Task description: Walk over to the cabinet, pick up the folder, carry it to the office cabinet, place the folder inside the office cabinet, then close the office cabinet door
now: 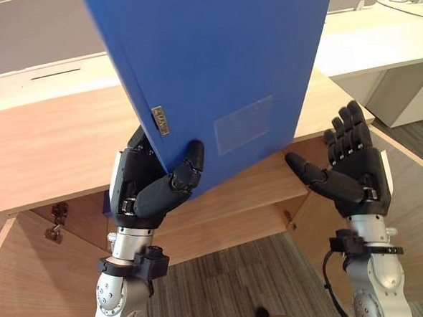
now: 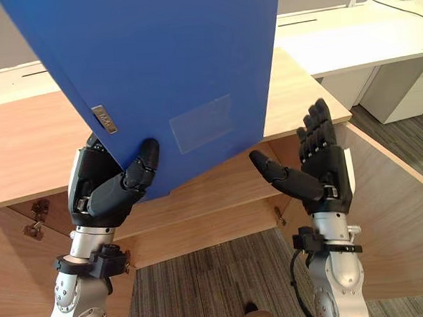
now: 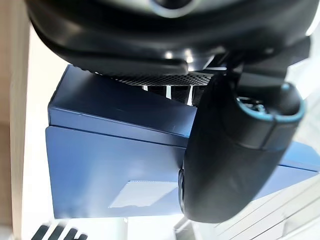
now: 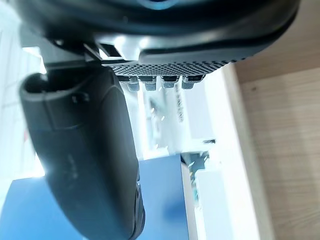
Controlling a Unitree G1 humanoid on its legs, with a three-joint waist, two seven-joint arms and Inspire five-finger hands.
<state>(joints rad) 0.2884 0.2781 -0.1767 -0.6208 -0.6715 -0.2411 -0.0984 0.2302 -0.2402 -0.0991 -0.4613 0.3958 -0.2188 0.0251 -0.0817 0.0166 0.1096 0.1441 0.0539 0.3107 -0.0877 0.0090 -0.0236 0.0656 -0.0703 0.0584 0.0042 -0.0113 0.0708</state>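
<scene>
A large blue folder stands tilted in front of me, with a clear label pocket and a small metal tag on its spine. My left hand is shut on the folder's lower corner, thumb pressed on its front face. The left wrist view has the folder under the thumb. My right hand hovers open to the folder's right, fingers straight, touching nothing. A low wooden cabinet lies just behind the folder, its doors swung open on both sides.
White desks run behind and to the right of the cabinet. Grey carpet lies between the open doors. A small metal hinge holds the left door.
</scene>
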